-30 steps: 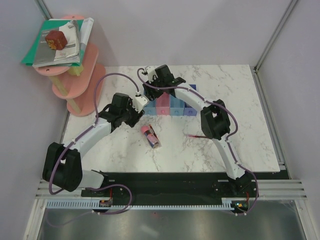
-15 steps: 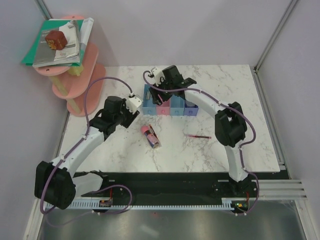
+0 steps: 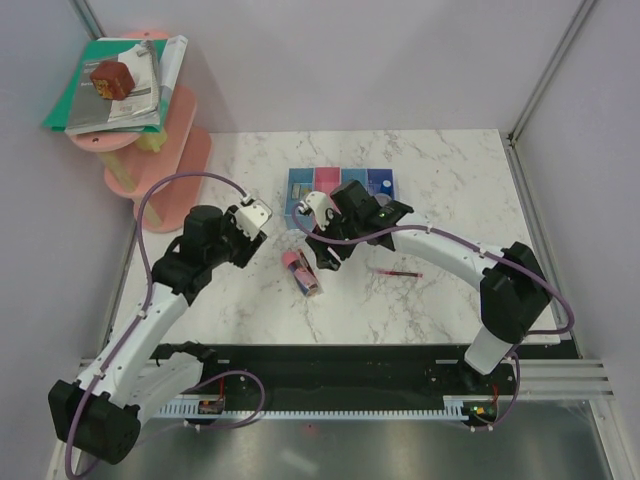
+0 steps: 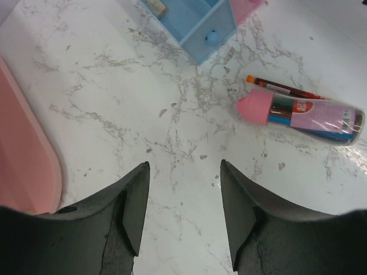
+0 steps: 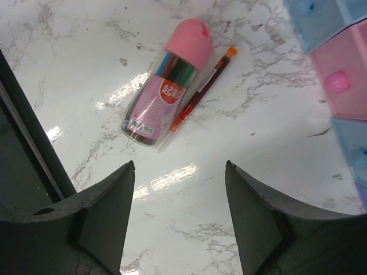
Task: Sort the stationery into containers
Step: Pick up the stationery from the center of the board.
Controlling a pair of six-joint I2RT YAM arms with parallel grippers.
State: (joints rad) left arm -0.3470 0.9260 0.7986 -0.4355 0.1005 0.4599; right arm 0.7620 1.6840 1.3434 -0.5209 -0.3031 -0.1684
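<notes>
Toward the middle of the counter's (image 3: 460, 200) far edge sat the row of four joined trays (image 3: 327, 180), light blue, pink, light blue and darker blue from left to right, with the right arm (image 3: 440, 245) crossing over their near side. The left wrist view caught a small pale item (image 4: 155, 6) with a reddish end inside the leftmost light blue tray (image 4: 189, 23); what the other three held could not be made out. Near the counter's centre the pink-capped tube (image 5: 163, 86) lay on its side, coloured pens showing through its clear wall, and a red pen with an orange tip (image 5: 200, 89) lay close along it. The right gripper (image 5: 179, 166) was spread wide and held nothing, with the tube ahead of the gap, near but not touching. The left gripper (image 4: 184, 166) was likewise spread and empty over bare marble, the tube ahead and off to its right, well apart. A thin red pen (image 3: 398, 272) lay alone, nearer the right edge.
</notes>
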